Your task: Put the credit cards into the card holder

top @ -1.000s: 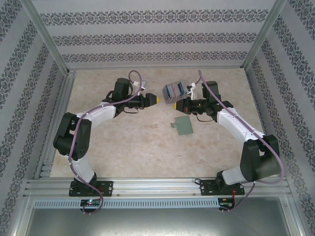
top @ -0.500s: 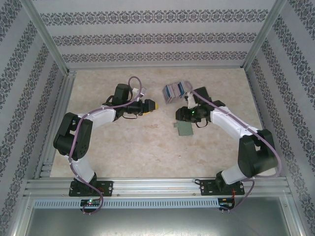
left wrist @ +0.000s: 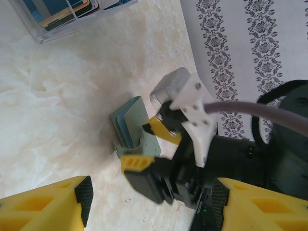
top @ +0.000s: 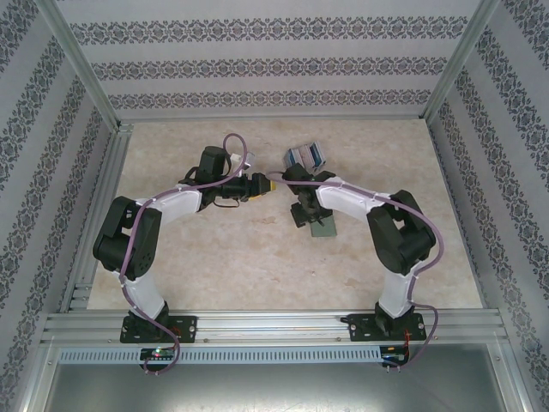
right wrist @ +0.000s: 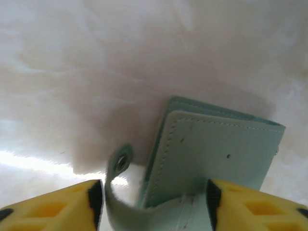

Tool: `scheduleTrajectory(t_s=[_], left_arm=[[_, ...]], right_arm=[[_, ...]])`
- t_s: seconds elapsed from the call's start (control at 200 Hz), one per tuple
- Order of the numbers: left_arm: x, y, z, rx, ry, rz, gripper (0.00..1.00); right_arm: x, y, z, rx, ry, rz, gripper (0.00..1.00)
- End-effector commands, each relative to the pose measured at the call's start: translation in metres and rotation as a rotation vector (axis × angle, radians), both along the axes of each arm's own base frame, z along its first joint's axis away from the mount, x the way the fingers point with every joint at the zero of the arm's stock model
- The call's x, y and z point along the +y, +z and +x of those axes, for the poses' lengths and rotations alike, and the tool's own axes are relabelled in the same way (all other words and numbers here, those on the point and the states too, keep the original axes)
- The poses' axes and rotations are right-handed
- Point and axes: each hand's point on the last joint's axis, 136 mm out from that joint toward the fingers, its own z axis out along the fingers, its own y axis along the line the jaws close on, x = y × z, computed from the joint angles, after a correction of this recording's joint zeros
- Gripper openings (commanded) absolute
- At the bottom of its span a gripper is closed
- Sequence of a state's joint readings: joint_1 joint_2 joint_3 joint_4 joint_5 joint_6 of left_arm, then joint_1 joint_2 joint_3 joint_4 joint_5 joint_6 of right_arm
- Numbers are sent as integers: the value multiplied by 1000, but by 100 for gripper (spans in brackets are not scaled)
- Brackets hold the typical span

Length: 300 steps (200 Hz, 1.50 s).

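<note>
Straddles card holder (right wrist: 216,149) with right gripper (right wrist: 154,207), jaws part-open and empty, likely to unfold it; parks left gripper (left wrist: 154,207) wide at 9 o'clock, credit cards (top: 304,157) at 12.

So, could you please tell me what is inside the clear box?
A tight bundle of cards sits in the clear box, with blue, orange and dark edges showing. Most faces and the count are hidden, because the cards overlap.

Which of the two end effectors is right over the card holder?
The right end effector: it hangs over the green card holder with jaws apart, while the left end effector sits off to the side, clear of it.
</note>
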<state>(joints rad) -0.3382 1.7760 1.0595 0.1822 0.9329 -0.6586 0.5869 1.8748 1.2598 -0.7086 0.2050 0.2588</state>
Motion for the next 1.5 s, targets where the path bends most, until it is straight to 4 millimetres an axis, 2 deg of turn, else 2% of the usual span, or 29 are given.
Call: scheduleTrajectory(t_s=[0.0, 0.115, 0.2, 0.305, 0.415, 0.505, 0.585, 0.684, 0.799, 0.924, 1.024, 1.149, 1.329, 1.494], left_arm=[[4, -2, 0, -10, 3, 18, 68], [5, -3, 1, -11, 4, 22, 68], [7, -3, 2, -12, 11, 25, 67], [8, -4, 4, -10, 22, 22, 65], [8, -4, 5, -7, 30, 3, 64], [7, -6, 6, 5, 38, -17, 63], [5, -9, 5, 24, 40, -49, 60], [4, -16, 3, 46, 41, -63, 59], [5, -20, 1, 59, 50, -68, 57], [8, -28, -3, 79, 62, -56, 55], [15, -39, -7, 87, 67, 22, 55], [17, -43, -10, 97, 71, 52, 55], [3, -54, -11, 132, 49, 39, 50], [-20, -63, -15, 150, 5, 47, 50]], right_arm=[[-16, -2, 2, -1, -11, -97, 44], [-15, 4, 3, -16, -23, -67, 20], [-7, 20, 4, -46, -24, 13, 11], [13, 51, 4, -92, -31, 212, 7], [35, 96, 6, -158, -34, 504, 5], [41, 123, 8, -212, -41, 711, 4], [41, 135, 10, -240, -67, 866, 3], [37, 127, 17, -242, -123, 994, 2], [36, 105, 23, -258, -180, 1104, 1], [39, 86, 22, -235, -199, 1151, 1], [29, 76, 17, -236, -233, 1147, 1], [7, 67, 9, -248, -274, 1112, 1], [-18, 45, -7, -231, -359, 1068, 1], [-31, 41, -24, -258, -393, 1062, 1]])
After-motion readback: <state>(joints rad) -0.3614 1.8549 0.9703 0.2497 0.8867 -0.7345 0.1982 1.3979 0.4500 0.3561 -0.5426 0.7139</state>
